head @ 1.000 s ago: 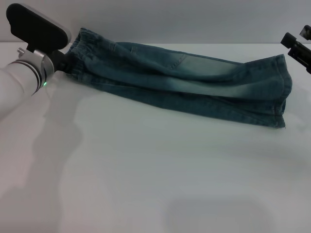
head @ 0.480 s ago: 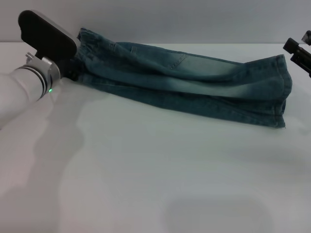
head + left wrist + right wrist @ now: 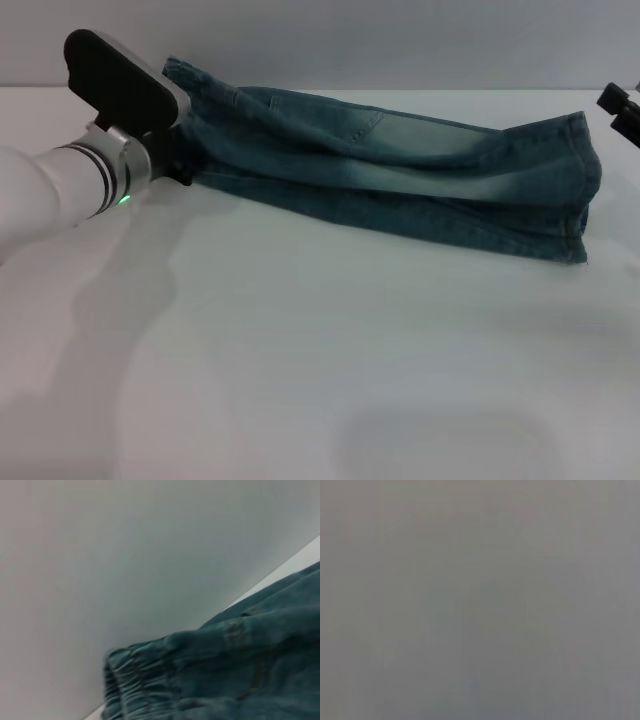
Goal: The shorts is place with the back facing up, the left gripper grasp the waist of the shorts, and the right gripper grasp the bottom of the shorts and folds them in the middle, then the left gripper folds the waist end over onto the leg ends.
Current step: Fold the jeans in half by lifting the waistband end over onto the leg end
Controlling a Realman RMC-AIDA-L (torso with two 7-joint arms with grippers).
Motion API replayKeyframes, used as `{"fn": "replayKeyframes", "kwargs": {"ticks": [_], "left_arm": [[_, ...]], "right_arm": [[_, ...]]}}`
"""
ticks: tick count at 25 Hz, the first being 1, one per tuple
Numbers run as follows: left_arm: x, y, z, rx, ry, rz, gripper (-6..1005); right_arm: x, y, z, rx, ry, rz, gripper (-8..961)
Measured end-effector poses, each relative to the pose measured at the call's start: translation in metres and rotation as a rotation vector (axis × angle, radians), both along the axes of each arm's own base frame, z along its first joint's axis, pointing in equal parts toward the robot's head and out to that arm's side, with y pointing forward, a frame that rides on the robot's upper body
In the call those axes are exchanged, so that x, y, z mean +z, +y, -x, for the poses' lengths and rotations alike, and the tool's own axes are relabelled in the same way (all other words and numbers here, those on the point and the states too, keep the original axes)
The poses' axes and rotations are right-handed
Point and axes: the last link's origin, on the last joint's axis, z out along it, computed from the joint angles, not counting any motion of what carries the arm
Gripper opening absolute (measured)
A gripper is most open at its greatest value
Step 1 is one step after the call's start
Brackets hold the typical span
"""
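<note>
1. Lying on the white counter (image 3: 320,360), the shorts (image 3: 400,175) are folded lengthwise into a long, narrow band that runs from the far left toward the right edge of the head view.
2. At the left end, the waist (image 3: 185,80) is lifted off the counter, and its gathered elastic shows close up in the left wrist view (image 3: 135,680) against a plain grey wall.
3. At that end the left tool (image 3: 175,165) sits against the waist, with the black housing above it and the silver-white arm with its green light trailing down to the left. Its prongs are hidden behind the housing and the cloth, so I cannot tell whether they are clamped on the denim.
4. At the right end, the leg ends (image 3: 580,200) lie flat on the counter, one stitched hem stacked above the other.
5. Up at the right edge of the head view, the right tool (image 3: 622,110) hangs above the counter, just beside the leg ends and not touching them. Only a small black part of it shows, so I cannot tell whether its prongs are apart or together.
6. Nothing but a flat grey field fills the right wrist view.
</note>
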Motion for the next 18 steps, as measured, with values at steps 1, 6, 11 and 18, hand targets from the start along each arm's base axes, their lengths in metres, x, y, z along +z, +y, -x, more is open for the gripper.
{"fn": "replayKeyframes", "kwargs": {"ticks": [1,6,11,18], "left_arm": [[-0.0008,-0.0012,-0.002,-0.005,-0.009,0.012,480],[-0.0043,-0.0045,-0.0076,-0.029,-0.012,0.049,480],[-0.004,-0.0033,-0.0096,-0.046,0.004,0.045,469],[0.0023,-0.0001,-0.0077,-0.06,0.033,0.02,444]], "right_arm": [[0.0001,0.0004,-0.0012,-0.007,-0.002,-0.003,651],[-0.0013,0.0013,-0.005,-0.032,-0.006,-0.004,651],[-0.0023,0.0005,-0.0055,-0.029,-0.016,-0.008,651],[-0.0024,-0.0009,-0.0063,-0.029,-0.016,-0.008,651]]}}
